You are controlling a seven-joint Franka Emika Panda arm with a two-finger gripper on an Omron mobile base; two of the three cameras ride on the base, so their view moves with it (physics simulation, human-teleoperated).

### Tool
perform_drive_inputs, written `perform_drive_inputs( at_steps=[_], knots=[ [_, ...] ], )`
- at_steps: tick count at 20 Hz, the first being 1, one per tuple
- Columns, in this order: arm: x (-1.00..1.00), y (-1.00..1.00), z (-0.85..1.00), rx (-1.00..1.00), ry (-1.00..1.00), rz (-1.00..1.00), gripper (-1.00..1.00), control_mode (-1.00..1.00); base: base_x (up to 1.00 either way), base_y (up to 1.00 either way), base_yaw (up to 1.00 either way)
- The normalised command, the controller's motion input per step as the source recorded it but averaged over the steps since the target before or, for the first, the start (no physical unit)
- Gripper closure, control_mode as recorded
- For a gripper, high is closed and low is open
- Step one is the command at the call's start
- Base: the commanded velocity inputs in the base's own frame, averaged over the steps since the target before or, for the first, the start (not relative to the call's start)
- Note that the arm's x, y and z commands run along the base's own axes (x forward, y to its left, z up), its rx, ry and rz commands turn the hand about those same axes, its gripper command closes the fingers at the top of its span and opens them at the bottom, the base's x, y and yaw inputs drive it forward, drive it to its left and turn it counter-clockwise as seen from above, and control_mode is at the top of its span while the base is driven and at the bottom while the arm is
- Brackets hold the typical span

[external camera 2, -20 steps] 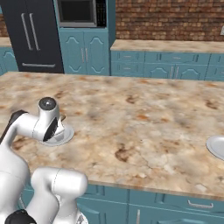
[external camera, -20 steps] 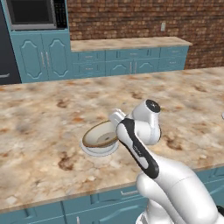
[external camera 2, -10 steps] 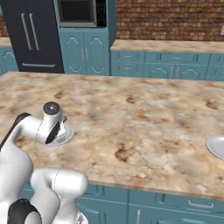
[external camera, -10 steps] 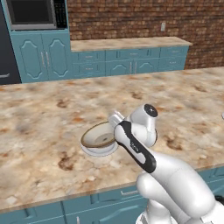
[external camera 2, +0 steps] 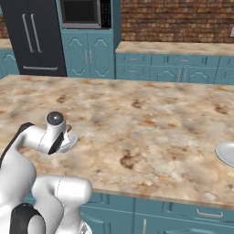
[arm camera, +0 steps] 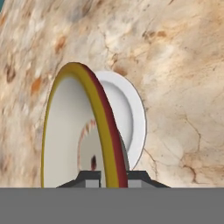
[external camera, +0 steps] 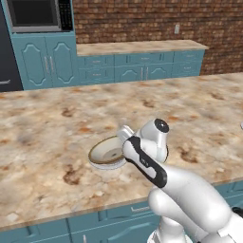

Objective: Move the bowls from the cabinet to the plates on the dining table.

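fingers [arm camera: 107,177]: clenched on the rim of the bowl, one tip on each side of its wall, at the bottom centre of the hand view
bowl [external camera: 107,153]: held by its near edge, left of centre in the left base view, low over the table and roughly level
why held so: a rim pinch leaves the underside free, so the bowl can be set straight down
plate [arm camera: 131,116]: pale disc right behind the bowl in the hand view, lying on the table; the bowl looks nearly over it
second plate [external camera 2: 226,153]: at the right edge of the right base view, bare
table [external camera: 42,137]: beige rust-mottled marble, teal sides
room: teal cabinets, brick wall, microwave [external camera: 35,14] upper left
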Motion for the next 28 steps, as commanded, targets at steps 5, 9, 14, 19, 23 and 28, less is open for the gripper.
perform_drive_inputs(
  at_steps=[5,9,14,19,23,28],
  knots=[
    [0.36,0.0,-0.09,0.0,0.0,-0.01,1.0,-1.0,0.0,0.0,0.0],
    [0.16,0.0,-0.1,0.0,0.0,-0.01,1.0,-1.0,0.0,0.0,0.0],
    [0.06,0.0,-0.26,0.0,0.0,-0.02,1.0,-1.0,0.0,0.0,0.0],
    [0.29,0.0,-0.16,-0.01,0.0,-0.04,1.0,-1.0,0.0,0.0,0.0],
    [0.25,0.04,-0.13,0.0,0.0,-0.04,1.0,-1.0,0.0,0.0,0.0],
    [0.1,0.12,-0.19,0.0,0.0,0.0,1.0,-1.0,0.0,0.0,0.0]
  ],
)
